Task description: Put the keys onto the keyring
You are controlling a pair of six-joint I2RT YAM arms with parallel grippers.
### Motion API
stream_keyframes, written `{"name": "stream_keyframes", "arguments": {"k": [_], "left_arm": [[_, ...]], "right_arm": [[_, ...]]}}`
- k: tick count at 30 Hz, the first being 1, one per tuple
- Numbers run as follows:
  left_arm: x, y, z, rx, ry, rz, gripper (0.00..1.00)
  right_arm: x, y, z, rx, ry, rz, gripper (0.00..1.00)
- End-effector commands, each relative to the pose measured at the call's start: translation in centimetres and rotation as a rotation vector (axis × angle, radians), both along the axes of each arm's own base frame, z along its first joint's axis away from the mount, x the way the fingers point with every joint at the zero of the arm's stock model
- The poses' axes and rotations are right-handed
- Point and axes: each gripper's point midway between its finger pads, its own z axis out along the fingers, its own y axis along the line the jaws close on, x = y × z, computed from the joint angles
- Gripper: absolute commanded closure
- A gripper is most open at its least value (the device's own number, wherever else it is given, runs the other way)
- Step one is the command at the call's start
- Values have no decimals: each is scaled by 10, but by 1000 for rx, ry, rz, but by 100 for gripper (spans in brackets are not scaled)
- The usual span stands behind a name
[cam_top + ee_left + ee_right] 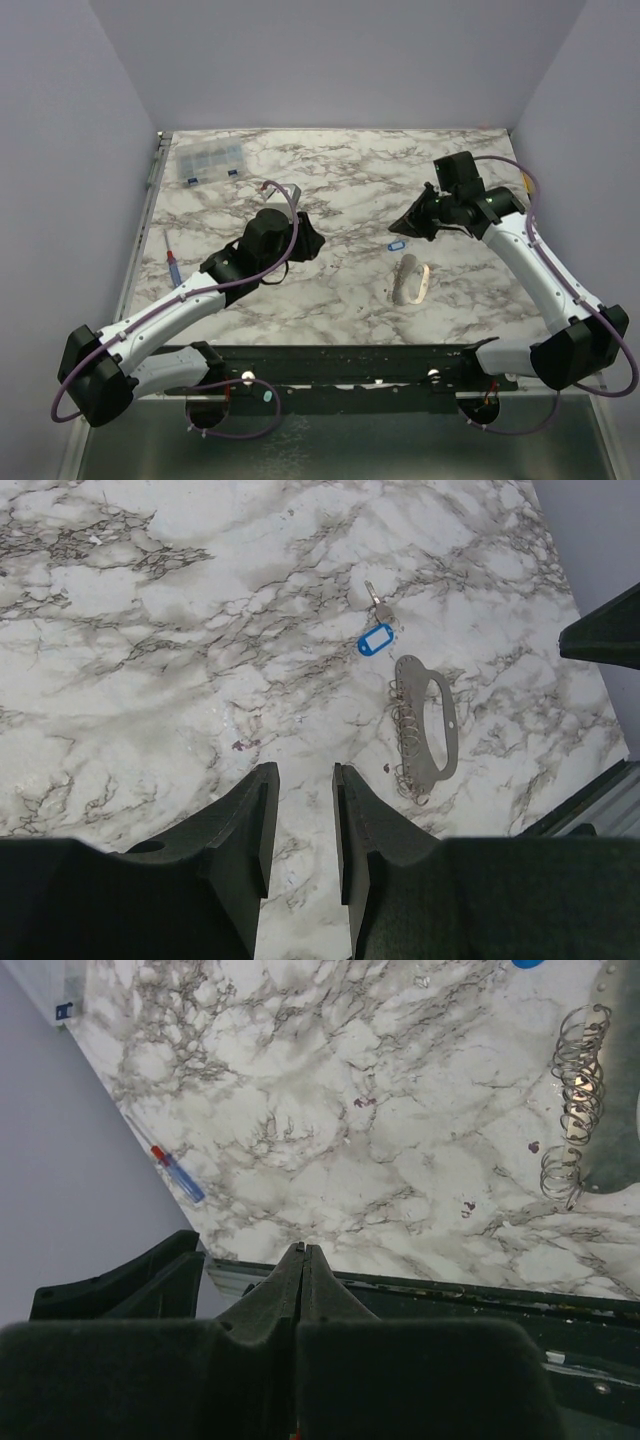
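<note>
At the near middle-right of the bench (330,200), the keyring (410,280) is lying flat, a pale grey oblong loop (412,695) with a row of small wire rings (575,1110) strung along one long side. Nothing is touching it. Just beyond it a blue tag (397,244) with a white label is resting on the marble, and in the left wrist view a small metal key (376,602) is sitting at the tag's (376,640) far end, touching it.

Off at the left edge, a screwdriver (172,262) with a red and blue handle (178,1173) is lying by the wall.

The left claw (305,240) is hanging above the middle of the bench, well to the left of the keyring. Its fingers (262,830) are standing a narrow gap apart, partly open, with only bare marble showing between them, so the claw (302,775) is holding nothing.

The right claw (405,225) is hovering just beyond the blue tag. Its two fingers (270,1305) are pressing flat against each other, fully closed with nothing pinched between them at the tip (303,1250).

Farthest away, a clear plastic box (208,160) with compartments is sitting in the far left corner.
</note>
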Motion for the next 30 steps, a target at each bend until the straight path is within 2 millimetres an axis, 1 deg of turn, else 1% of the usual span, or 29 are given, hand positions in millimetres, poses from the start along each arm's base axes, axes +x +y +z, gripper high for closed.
{"name": "stream_keyframes", "arguments": {"k": [1,7,9,12,14,15,16,18,19,20,21,24,26,29,30], "left_arm": [[-6,-4,-7,-9,23,-31,65],[-9,-9,-15,6,7,-83,65],[-10,-14,-18,9,-4,-112,65],[-17,-28,-23,29,-31,-180,65],[-25,-41,-29,68,-58,-231,65],[-30,-50,-31,90,-75,-266,65],[-35,-56,-36,116,-84,-297,65],[-44,-72,-41,144,-116,-371,65],[-50,-81,-46,154,-129,-415,64],[-54,-87,-49,166,-147,-454,63],[-57,-93,-54,181,-166,-493,62],[-64,-112,-65,197,-198,-573,61],[-61,-123,-73,215,-198,-586,60],[-52,-139,-87,245,-172,-567,59],[-46,-143,-91,260,-169,-542,59]], "right_arm": [[0,-8,1,-21,38,-67,99],[-2,-10,0,-24,31,-69,99],[-3,-11,-1,-34,10,-54,99],[-4,-17,-7,-71,-35,-31,99],[-4,-27,-13,-122,-77,-26,100],[-4,-34,-15,-156,-102,-28,97],[-4,-41,-19,-196,-109,-39,79],[-6,-55,-24,-270,-132,-43,39],[-6,-59,-25,-297,-154,-28,27],[-7,-64,-27,-320,-166,-27,18],[-8,-69,-28,-342,-179,-30,13],[-10,-82,-29,-399,-232,-37,7],[-10,-94,-29,-442,-262,-77,6],[-13,-119,-29,-532,-265,-176,6],[-13,-126,-28,-561,-265,-194,6]]}}
